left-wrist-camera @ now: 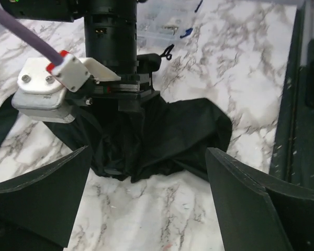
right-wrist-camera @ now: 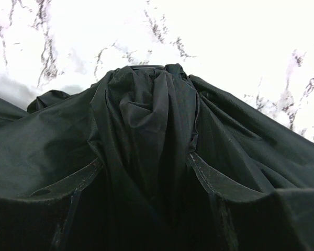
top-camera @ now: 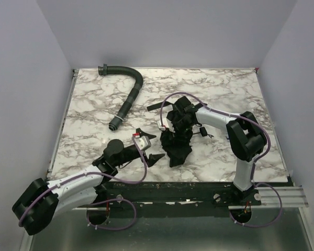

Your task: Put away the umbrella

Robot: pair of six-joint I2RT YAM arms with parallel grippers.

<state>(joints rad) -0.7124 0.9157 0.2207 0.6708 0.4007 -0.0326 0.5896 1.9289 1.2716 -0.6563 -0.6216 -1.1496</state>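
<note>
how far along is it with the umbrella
Done: the umbrella is collapsed into a crumpled bundle on the table. In hand: the right gripper pinches a fold of its fabric. Left: the bundle looks loose and unwrapped, and the left gripper hangs open beside it.

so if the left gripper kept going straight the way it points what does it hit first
Most likely the umbrella: its dark fabric bundle lies straight ahead of the left gripper, between its open fingers. The right gripper sits just above it; depth is unclear.
</note>
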